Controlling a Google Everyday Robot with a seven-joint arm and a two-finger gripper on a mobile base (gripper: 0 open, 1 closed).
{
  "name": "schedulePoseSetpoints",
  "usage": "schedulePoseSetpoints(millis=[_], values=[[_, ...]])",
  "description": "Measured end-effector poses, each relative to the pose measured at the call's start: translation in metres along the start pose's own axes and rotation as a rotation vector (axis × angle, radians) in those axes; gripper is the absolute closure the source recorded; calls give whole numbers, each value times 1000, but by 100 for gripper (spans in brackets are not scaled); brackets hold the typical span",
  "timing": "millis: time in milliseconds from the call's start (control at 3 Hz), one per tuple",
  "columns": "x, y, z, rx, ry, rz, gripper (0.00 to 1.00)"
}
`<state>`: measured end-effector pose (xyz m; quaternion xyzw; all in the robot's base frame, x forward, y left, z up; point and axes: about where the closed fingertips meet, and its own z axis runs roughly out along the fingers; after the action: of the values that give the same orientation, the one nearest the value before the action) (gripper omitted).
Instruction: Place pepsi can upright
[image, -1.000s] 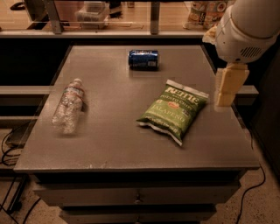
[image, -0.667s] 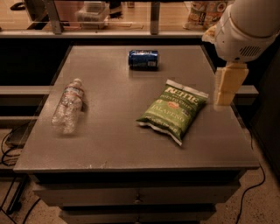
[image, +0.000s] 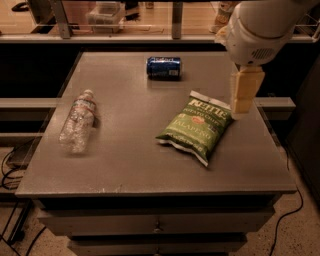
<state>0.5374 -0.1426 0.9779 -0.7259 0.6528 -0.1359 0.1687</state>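
The pepsi can (image: 164, 67) is dark blue with silver ends and lies on its side near the far edge of the grey table (image: 130, 150). My gripper (image: 243, 95) hangs from the white arm at the upper right, above the table's right side and just right of the chip bag's top corner. It is well to the right of the can and a little nearer to me, and holds nothing that I can see.
A green jalapeño chip bag (image: 198, 126) lies flat right of centre. A clear plastic water bottle (image: 77, 121) lies on its side at the left. A ledge with railing posts runs behind the table. Drawers sit below the front edge.
The arm and gripper have shifted slightly to the left, toward the chip bag. The can, bottle and bag have not moved.
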Motion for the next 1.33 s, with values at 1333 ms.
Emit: schedulePoseSetpoints(millis=[1333], values=[[-62, -87, 73, 45, 19, -146, 0]])
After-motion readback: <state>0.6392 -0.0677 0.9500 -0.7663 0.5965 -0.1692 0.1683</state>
